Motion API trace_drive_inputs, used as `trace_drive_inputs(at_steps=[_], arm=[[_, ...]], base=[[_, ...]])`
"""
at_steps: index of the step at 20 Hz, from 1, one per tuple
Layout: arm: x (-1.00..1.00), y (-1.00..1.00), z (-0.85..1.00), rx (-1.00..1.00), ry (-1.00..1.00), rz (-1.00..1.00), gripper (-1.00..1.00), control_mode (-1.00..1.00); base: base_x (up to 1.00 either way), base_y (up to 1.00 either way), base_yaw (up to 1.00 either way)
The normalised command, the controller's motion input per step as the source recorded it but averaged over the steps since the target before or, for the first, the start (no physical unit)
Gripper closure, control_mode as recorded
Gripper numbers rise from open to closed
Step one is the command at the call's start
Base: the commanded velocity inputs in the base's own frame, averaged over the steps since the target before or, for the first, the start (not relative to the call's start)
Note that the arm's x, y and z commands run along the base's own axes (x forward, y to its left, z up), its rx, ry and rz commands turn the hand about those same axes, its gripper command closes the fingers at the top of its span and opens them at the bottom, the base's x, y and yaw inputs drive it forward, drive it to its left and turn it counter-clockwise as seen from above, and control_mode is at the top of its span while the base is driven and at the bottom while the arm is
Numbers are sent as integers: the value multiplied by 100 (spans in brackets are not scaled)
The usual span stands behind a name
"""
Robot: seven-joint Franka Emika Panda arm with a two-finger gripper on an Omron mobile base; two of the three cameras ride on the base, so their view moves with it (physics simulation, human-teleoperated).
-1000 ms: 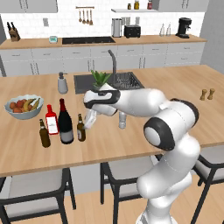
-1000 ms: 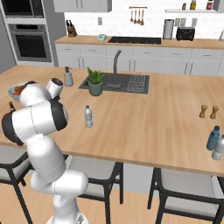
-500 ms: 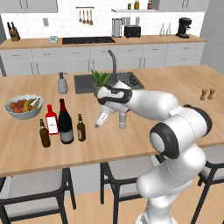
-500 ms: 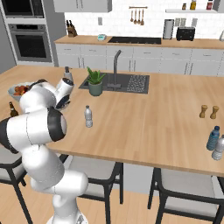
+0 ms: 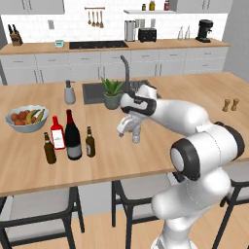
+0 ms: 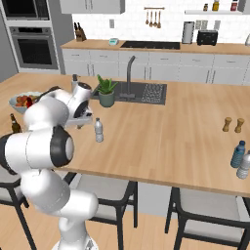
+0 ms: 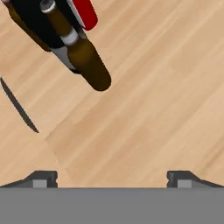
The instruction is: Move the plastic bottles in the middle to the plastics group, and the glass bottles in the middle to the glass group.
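From the left base view, the two-finger gripper (image 5: 124, 127) hangs over a long light-wood island counter (image 5: 160, 146), its jaws spread apart and empty. Just to its right stands the small clear plastic water bottle with a pale cap (image 5: 136, 134), upright on the wood. Well to the gripper's left stand four glass bottles in a cluster: the small brown beer bottle with a pale label (image 5: 90, 142) nearest, then the tall dark wine bottle, the red-capped bottle with a red-and-white label (image 5: 57, 133) and the plain dark brown bottle (image 5: 49, 149). Farther left sits a pale bowl of fruit (image 5: 26, 118). Beyond the hand are a potted green plant (image 5: 113, 93), a dark sink with a tall faucet (image 5: 96, 91) and a grey soap dispenser (image 5: 69, 92). Grey cabinets and a white tiled wall close the room behind.

From the right base view, the water bottle (image 6: 98, 130) stands just beside the hand. At the counter's far end, well away from the hand, stand a blue-tinted plastic bottle (image 6: 238, 154) and a clear one (image 6: 243, 165), with two small wooden shakers (image 6: 232, 125) nearer the middle.

In the hand view, both dark fingertips (image 7: 41, 178) sit wide apart over bare wood grain. Ahead of them lies the beer bottle (image 7: 81, 54), with the red-capped bottle past it.
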Motion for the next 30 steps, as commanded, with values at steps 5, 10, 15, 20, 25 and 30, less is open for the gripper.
trace_drive_inputs(at_steps=[5, 10, 15, 20, 25, 30], arm=[[-7, -64, 15, -16, 1, -50, -100, -100], [3, -63, 3, -24, 2, -54, -100, -100], [35, -21, 2, -15, 5, -35, -100, -100], [41, 0, 0, 0, 0, -1, -100, -100], [84, -13, -11, 0, -2, -1, -100, -100], [39, 0, -23, 3, -12, 0, -100, -100]], base=[[0, 0, 0], [0, 0, 0], [0, 0, 0], [0, 0, 0], [0, 0, 0], [0, 0, 0]])
